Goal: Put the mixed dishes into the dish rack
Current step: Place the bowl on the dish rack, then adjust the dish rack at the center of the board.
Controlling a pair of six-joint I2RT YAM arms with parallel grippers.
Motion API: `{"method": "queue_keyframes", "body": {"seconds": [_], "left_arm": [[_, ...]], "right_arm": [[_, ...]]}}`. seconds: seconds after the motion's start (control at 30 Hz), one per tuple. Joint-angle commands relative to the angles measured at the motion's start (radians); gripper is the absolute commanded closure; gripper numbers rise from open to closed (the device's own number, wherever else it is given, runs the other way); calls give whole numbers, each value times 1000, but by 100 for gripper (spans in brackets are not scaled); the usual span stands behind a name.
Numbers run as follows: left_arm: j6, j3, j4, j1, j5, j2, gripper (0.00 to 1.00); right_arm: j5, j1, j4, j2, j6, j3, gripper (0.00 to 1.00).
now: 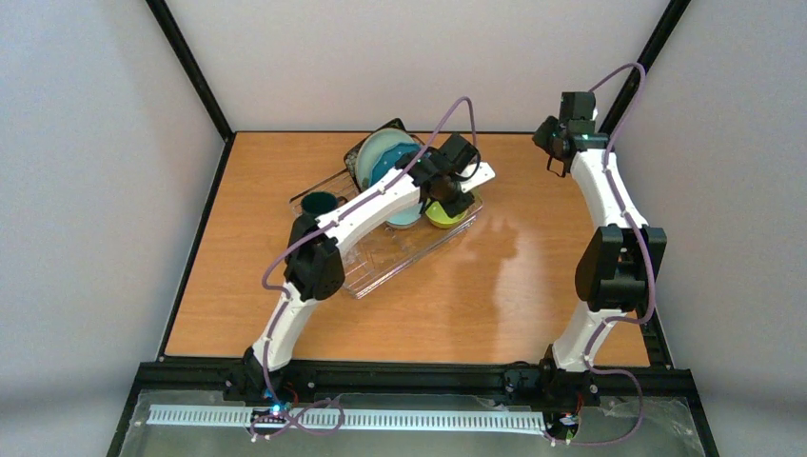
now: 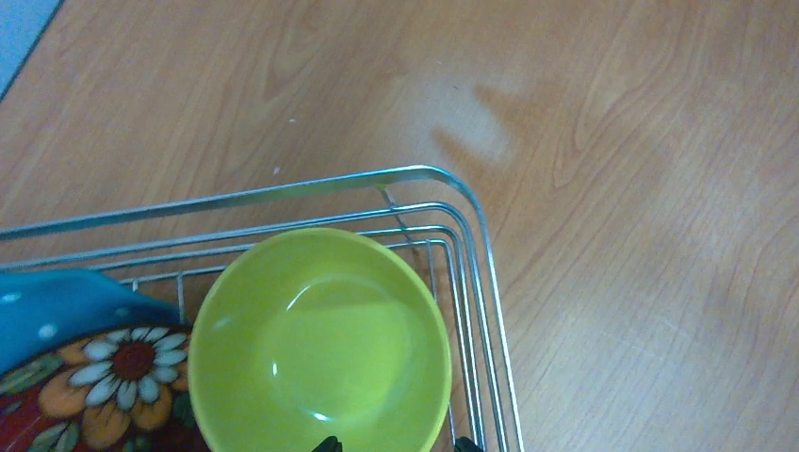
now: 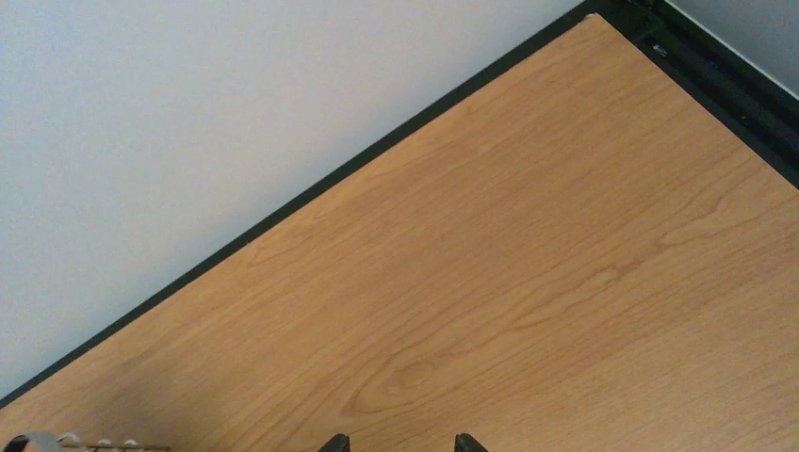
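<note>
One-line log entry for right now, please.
left gripper open over yellow-green bowl | bowl upright in dish rack corner | right gripper open over table, apart from rack

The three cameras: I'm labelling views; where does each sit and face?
Top external: high behind left arm and right arm, looking down on the dish rack.
Left wrist: over the rack's corner, looking into the yellow-green bowl; left gripper at bottom edge.
Right wrist: raised, facing tabletop and wall; right gripper at bottom edge.
Shared: top and left wrist both show that bowl.
</note>
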Motion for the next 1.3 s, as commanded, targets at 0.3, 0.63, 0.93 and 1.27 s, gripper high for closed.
{"method": "queue_keyframes", "body": {"seconds": [0.3, 0.63, 0.93, 1.27], "left_arm": [[-653, -35, -66, -2, -531, -386, 23], [-1113, -589, -96, 76, -640, -783, 19], [-1379, -969, -38, 113, -580, -1034, 15], [-1543, -1207, -7, 113, -546, -1173, 15]], "right_arm": [[-182, 135, -227, 144, -171, 306, 37], [-258, 192, -189, 193, -276, 284, 37], [-234, 278, -200, 259, -354, 294, 37], [-231, 305, -199, 326, -379, 318, 37]]}}
